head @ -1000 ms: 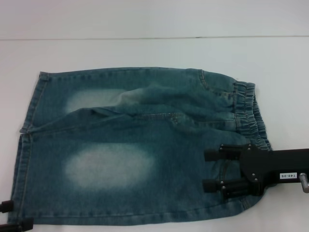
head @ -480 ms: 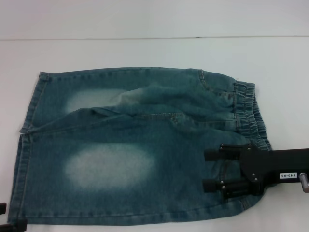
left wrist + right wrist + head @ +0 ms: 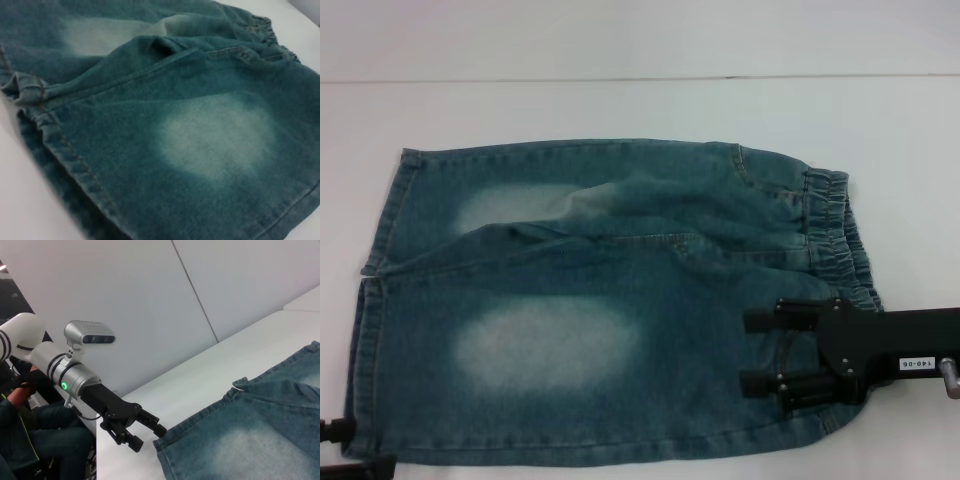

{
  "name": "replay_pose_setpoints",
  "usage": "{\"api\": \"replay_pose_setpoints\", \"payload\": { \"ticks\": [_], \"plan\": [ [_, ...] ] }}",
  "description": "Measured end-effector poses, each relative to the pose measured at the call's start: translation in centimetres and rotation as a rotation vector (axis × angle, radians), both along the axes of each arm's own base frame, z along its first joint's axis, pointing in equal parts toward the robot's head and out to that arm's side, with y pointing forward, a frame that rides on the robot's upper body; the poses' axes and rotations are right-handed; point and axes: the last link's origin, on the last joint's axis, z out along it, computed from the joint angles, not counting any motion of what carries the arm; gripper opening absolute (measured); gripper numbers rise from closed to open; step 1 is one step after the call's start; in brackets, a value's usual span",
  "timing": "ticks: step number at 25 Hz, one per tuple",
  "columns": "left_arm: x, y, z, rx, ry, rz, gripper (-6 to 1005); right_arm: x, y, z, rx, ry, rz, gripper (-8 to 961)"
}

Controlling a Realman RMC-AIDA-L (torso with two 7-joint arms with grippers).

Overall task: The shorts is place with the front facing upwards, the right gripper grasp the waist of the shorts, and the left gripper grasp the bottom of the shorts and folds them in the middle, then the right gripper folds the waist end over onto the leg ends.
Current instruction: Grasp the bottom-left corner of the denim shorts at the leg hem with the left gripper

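Note:
The blue-green denim shorts [image 3: 610, 300] lie flat on the white table, spread out with the two legs side by side. The puckered waist [image 3: 835, 230] is at the right and the leg hems [image 3: 380, 220] at the left. My right gripper [image 3: 750, 352] hovers open over the near waist corner, fingers pointing left. Only black bits of the left gripper's fingers [image 3: 332, 430] show at the near hem corner. The right wrist view shows the left gripper [image 3: 149, 437] open, just off the hem [image 3: 200, 427]. The left wrist view looks along the hem [image 3: 65, 155] toward the waist [image 3: 270, 32].
The white table [image 3: 620, 110] stretches beyond the shorts to a white back wall. The right wrist view shows the left arm's silver camera [image 3: 90, 335] and a seated person [image 3: 20, 435] beyond the table's edge.
The black left-gripper bits at the lower left corner shift slightly. The right gripper and the shorts stay where they were.

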Motion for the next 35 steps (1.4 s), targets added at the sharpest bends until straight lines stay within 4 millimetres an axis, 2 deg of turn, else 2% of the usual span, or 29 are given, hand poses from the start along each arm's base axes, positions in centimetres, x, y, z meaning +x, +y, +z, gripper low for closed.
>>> {"api": "replay_pose_setpoints", "payload": {
  "ticks": [6, 35],
  "plan": [
    [0.43, 0.28, 0.11, 0.007, -0.018, -0.018, 917, 0.05, -0.01, 0.00, 0.002, -0.001, -0.003, 945],
    [-0.49, 0.18, 0.34, 0.011, 0.043, 0.026, 916, 0.25, -0.03, -0.03, 0.006, -0.006, -0.014, 944]
  ]
}}
